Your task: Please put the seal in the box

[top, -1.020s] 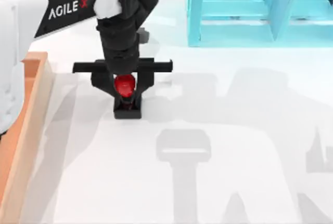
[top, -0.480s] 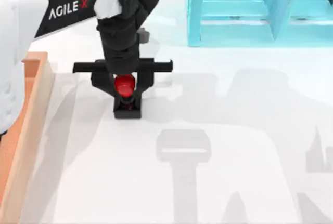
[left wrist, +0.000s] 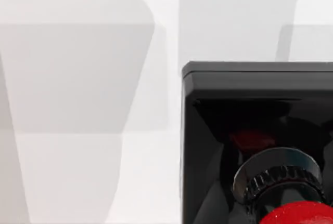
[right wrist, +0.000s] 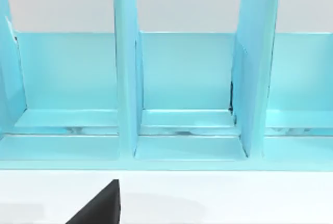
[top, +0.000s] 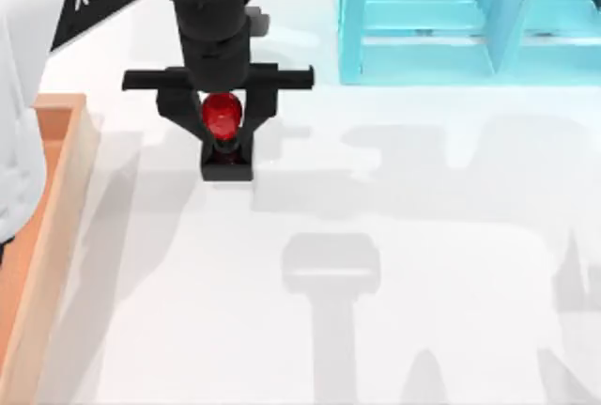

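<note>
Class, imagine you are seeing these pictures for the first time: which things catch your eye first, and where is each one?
First comes the seal, its glossy red knob clamped in the left end effector over the table's left-centre. Next, the translucent cyan shelf frame stands along the far edge on the right. Last, the box, with its pale wooden rim, lies at the table's left edge.
</note>
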`<action>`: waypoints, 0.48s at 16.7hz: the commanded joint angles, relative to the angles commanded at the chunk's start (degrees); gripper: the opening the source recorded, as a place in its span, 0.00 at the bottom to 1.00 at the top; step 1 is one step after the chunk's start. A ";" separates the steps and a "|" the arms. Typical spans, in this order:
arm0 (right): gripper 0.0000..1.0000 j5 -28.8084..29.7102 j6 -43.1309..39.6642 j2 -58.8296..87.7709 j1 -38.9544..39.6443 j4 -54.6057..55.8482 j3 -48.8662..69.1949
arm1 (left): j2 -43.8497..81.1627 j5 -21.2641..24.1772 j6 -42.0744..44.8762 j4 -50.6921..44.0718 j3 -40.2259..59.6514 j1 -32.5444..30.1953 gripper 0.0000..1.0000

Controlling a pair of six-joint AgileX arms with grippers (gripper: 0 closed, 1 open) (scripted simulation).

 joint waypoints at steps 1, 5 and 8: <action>1.00 0.00 0.00 0.00 0.00 0.00 0.00 | -0.09 0.07 0.01 -2.92 2.79 -0.02 0.00; 1.00 0.00 0.00 0.00 0.00 0.00 0.00 | -0.46 0.32 0.09 -10.26 9.97 -0.06 0.00; 1.00 0.00 0.00 0.00 0.00 0.00 0.00 | -0.45 0.33 0.09 -10.57 10.29 -0.06 0.00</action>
